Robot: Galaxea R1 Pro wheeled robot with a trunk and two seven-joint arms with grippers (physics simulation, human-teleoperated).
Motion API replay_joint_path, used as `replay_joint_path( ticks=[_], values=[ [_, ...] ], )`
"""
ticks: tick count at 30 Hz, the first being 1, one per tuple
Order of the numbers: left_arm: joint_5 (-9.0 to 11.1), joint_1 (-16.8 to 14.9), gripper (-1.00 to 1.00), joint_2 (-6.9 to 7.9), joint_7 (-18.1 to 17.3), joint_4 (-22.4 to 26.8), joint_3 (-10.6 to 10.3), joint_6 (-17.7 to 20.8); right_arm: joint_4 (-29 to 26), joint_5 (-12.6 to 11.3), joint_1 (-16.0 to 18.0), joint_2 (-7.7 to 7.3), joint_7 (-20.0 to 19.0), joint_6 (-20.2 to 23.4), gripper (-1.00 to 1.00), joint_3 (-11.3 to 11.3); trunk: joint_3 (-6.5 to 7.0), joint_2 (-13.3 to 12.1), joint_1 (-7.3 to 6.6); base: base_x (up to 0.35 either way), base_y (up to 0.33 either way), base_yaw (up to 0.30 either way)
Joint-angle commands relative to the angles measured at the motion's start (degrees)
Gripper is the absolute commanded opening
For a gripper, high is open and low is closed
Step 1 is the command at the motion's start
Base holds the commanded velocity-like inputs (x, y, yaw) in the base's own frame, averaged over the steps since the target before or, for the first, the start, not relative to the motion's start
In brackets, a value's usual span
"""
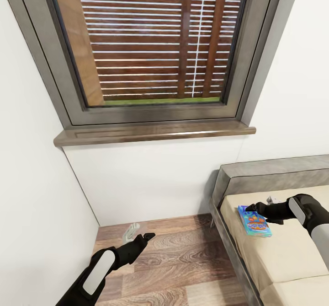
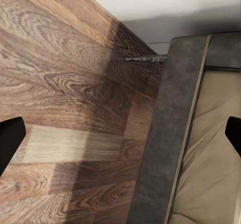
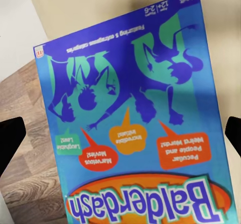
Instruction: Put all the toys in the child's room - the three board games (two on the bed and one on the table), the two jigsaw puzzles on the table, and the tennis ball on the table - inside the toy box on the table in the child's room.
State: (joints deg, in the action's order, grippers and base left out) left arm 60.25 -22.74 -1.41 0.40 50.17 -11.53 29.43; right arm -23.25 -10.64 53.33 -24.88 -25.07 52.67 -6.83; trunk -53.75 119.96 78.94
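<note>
One of the board games (image 1: 255, 222), a flat blue box printed "Balderdash", lies on the beige mattress of the bed (image 1: 288, 255) near the grey headboard (image 1: 274, 171). My right gripper (image 1: 256, 210) hovers just over the box's near-headboard end. In the right wrist view the cover (image 3: 135, 108) spreads wide under the right gripper (image 3: 120, 136), whose fingers stand far apart, open, with nothing held. My left gripper (image 1: 145, 238) hangs open over the wood floor (image 1: 183, 260) beside the bed. The left wrist view has the left gripper (image 2: 121, 136) above the floor and the bed's grey edge (image 2: 165, 148).
A white wall with a dark-framed window (image 1: 160, 45) and a brown sill (image 1: 155, 134) stands straight ahead. Another white wall (image 1: 36, 205) closes the left side, forming a corner. The strip of plank floor between that wall and the bed is narrow.
</note>
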Motion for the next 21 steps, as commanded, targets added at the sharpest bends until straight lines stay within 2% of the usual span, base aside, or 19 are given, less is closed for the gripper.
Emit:
replay_joint_path(
  ticks=[1, 13, 21],
  values=[
    [0.22, -0.03, 1.0, 0.0, 0.04, 0.02, 0.01, 0.19, -0.04, 0.0, 0.02, 0.01, -0.07, 0.33, 1.0, -0.27, -0.05, 0.02, -0.01, 0.0, 0.0, 0.0],
    [0.22, -0.03, 1.0, -0.05, 0.04, 0.02, 0.01, 0.14, -0.04, 0.0, 0.02, -0.05, -0.07, 0.33, 1.0, -0.28, -0.05, 0.02, -0.01, 0.0, 0.0, 0.006],
    [0.24, -0.03, 1.0, -0.01, 0.04, 0.02, 0.01, 0.15, -0.04, -0.04, 0.02, -0.09, -0.07, 0.38, 1.0, -0.29, -0.05, 0.02, -0.01, 0.0, 0.0, 0.086]
  ],
)
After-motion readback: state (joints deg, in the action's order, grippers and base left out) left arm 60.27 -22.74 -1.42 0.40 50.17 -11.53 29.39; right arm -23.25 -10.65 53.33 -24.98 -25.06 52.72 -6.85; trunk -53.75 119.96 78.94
